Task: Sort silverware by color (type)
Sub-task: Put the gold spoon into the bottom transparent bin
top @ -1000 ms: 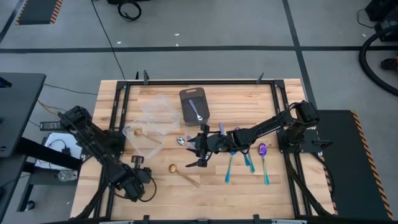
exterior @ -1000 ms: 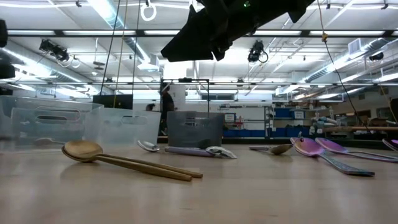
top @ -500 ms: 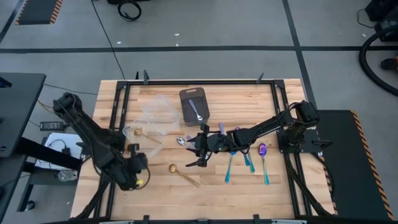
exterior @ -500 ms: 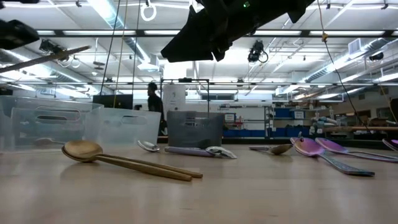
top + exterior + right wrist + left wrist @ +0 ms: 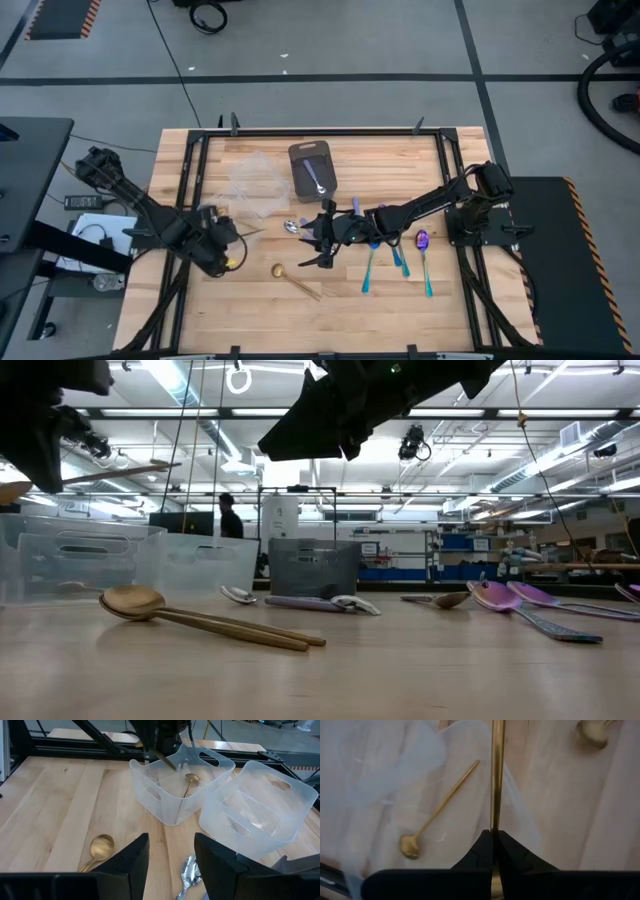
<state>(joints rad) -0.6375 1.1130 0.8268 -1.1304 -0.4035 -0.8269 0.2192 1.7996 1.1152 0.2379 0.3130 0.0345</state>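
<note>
My left tool (image 5: 493, 836), clamped on 1 gold spoon (image 5: 495, 775), has swung up over the clear tub (image 5: 177, 785); release comes next. Right tool (image 5: 170, 857) waits open.

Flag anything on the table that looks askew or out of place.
The two clear tubs sit skewed to each other, the farther one tilted against its neighbour. Two gold spoons lie stacked together on bare wood. Nothing looks spilled or damaged.
</note>
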